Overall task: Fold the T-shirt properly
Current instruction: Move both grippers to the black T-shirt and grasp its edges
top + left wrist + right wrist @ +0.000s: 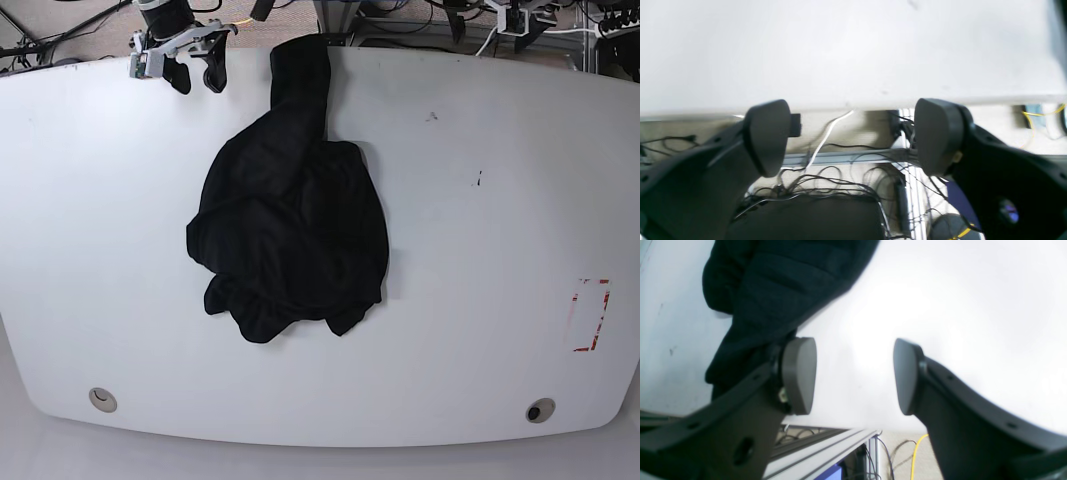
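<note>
The black T-shirt (290, 230) lies crumpled in a heap at the middle of the white table (480, 250). One strip of it runs up to the table's far edge. My right gripper (197, 76) hovers at that far edge, left of the strip, open. In the right wrist view the T-shirt (773, 290) fills the upper left, behind the left finger. The right gripper (853, 378) has only bare table between its pads. My left gripper (853, 136) stands wide open over the table's edge, holding nothing. In the base view only a bit of the left arm (515, 14) shows at the top right.
A red-outlined rectangle (590, 315) is marked near the table's right edge. Two round holes (100, 399) (540, 411) sit by the front edge. Tangled cables (826, 186) and an aluminium frame rail (846, 158) lie below the table's edge.
</note>
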`<act>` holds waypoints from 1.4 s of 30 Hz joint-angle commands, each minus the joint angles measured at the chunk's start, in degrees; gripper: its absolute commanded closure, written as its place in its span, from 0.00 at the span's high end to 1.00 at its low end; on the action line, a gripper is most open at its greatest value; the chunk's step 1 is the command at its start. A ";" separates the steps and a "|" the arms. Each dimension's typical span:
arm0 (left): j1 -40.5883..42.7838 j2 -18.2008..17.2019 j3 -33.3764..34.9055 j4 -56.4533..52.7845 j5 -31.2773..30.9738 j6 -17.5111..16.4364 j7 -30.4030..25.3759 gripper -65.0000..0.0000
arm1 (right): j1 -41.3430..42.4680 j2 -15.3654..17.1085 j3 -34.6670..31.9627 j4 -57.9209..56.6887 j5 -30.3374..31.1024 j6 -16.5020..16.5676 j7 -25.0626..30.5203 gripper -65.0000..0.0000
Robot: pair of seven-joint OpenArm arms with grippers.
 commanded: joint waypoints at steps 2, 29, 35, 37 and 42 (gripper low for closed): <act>0.61 0.01 -0.17 0.81 0.06 0.39 -1.54 0.84 | 5.42 0.11 0.23 0.81 0.57 0.43 -4.93 0.54; -8.97 -0.51 -0.08 0.72 0.32 0.04 -1.19 0.84 | 31.70 -0.77 7.70 -13.96 22.19 -2.74 -34.91 0.55; -11.96 -0.51 0.27 0.28 0.32 0.04 2.06 0.84 | 31.88 -1.65 7.52 -14.14 23.34 -3.44 -37.46 0.55; -13.37 -0.51 0.53 0.28 0.32 0.04 3.99 0.84 | 32.85 -2.88 7.52 -14.14 23.07 -3.53 -37.72 0.55; -14.95 -0.51 0.62 0.46 0.24 0.04 6.54 0.84 | 33.99 -3.84 7.43 -18.18 23.07 -3.53 -37.72 0.54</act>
